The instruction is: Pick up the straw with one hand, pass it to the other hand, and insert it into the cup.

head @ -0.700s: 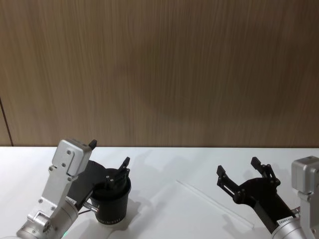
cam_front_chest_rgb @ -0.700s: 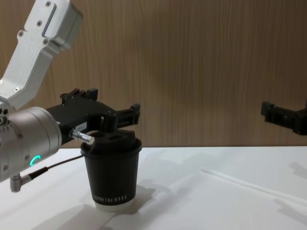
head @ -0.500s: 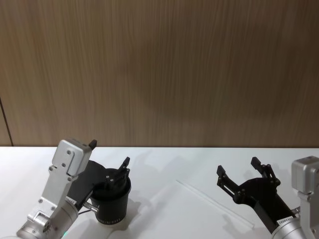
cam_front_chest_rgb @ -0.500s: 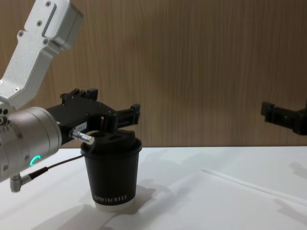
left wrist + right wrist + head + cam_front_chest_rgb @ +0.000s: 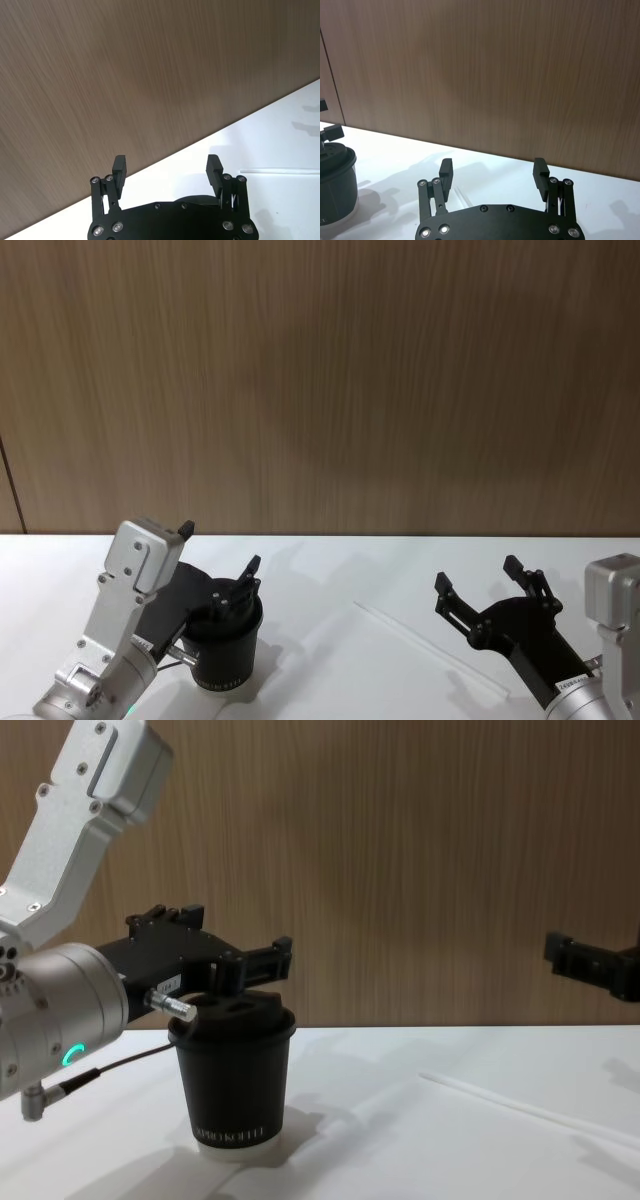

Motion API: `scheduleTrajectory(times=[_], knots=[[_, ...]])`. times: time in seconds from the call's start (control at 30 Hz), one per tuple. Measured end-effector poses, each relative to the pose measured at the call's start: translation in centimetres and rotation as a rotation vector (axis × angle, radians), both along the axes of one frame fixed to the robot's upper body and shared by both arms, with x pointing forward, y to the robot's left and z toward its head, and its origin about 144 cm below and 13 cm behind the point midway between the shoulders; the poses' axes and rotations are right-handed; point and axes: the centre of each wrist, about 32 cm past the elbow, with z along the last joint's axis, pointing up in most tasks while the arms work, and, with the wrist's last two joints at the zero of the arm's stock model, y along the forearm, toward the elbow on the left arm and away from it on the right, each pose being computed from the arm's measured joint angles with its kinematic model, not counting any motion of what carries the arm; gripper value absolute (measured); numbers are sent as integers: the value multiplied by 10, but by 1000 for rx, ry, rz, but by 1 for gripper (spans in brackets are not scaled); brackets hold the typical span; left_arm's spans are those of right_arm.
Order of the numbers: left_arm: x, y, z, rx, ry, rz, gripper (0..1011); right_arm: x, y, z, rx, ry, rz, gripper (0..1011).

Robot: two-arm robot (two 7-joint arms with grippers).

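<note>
Since the thin white plastic straw [image 5: 430, 650] lies flat on the white table [image 5: 330, 575], well apart from the small black paper cup with its black domed lid [image 5: 228, 652], I think picking it up is my first job, and it is not yet done. The straw lies slanted, with one end pointing toward the cup and the other toward my right side.

My black right gripper [image 5: 478, 576] hangs above the table near the straw. Its fingers are wide apart and hold nothing. My black left gripper [image 5: 219, 547] hovers right over the cup's lid, also spread wide and holding nothing.

To do this well, I should bring my right gripper down with one finger on each side of the straw, crossing it and not lined up along it. I should close softly, because the straw is thin and light and could roll away or get squashed. I should leave a long end sticking out, so my left gripper has something to take.

The table looks smooth, so the straw may slide. Behind it stands a brown wooden wall [image 5: 320, 390].
</note>
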Motion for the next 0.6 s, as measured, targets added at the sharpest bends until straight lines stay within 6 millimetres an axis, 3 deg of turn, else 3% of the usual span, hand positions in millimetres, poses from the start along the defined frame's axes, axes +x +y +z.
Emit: scheduleTrajectory(times=[0.6], knots=[[0, 0, 0, 0, 0, 0, 1003, 0, 0, 0, 0, 0, 0, 1001]])
